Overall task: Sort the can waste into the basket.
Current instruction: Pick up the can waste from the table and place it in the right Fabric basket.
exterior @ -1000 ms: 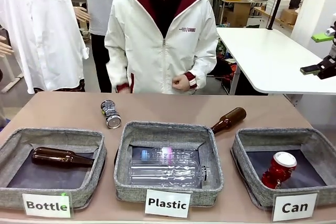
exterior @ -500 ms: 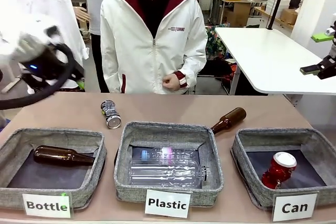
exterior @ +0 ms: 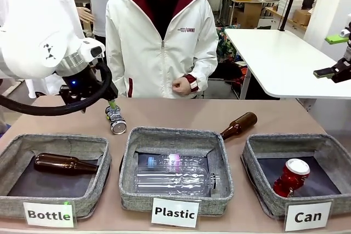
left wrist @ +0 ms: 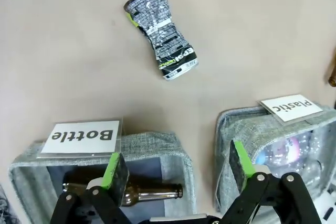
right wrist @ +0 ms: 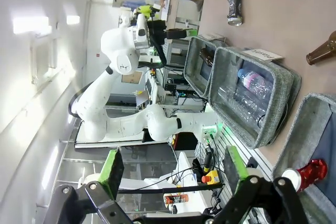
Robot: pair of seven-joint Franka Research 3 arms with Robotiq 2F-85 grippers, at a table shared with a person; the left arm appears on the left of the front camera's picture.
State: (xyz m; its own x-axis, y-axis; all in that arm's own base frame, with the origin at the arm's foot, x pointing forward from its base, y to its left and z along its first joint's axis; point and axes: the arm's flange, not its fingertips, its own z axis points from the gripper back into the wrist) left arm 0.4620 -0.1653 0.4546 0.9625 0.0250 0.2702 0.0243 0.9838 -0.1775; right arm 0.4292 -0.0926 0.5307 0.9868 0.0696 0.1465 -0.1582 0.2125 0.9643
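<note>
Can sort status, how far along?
Done: the red can lies in the Can basket. In hand: nothing is gripped; the left gripper hovers open near the dark can, which lies on the table, untouched. Left: grasp that can and drop it in the Can basket. The right gripper is open, off to the side.
</note>
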